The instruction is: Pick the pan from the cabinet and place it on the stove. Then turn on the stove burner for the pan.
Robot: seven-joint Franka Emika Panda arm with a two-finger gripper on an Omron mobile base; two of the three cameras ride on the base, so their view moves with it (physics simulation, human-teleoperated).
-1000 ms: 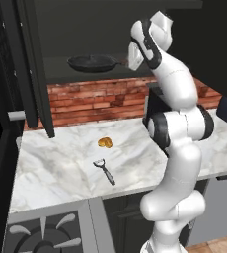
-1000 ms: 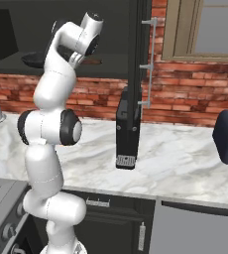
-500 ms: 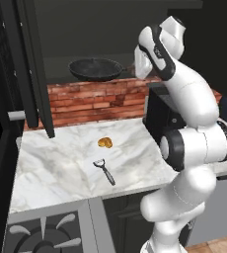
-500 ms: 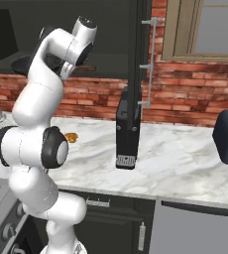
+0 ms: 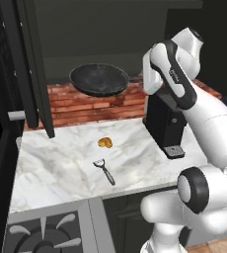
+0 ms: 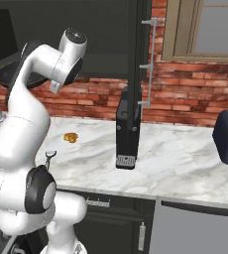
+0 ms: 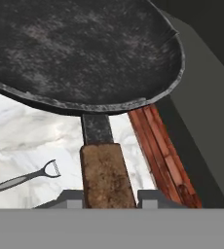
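The gripper (image 7: 108,194) is clenched on the brown handle (image 7: 105,172) of the frying pan (image 7: 80,48), one fingertip (image 7: 71,198) on each side of the handle's near end. Ahead of the jaws the pan's speckled black bowl spreads out, held in the air in front of the open wall cabinet (image 5: 29,64) and above the brick backsplash (image 5: 86,104). Below the jaws lies the marble counter (image 5: 61,163), bearing a peeler (image 7: 26,177) and a small orange morsel (image 5: 104,143). A black coffee machine (image 5: 164,123) stands on the counter beneath the arm. A stove (image 5: 41,234) grate shows at the counter's near end.
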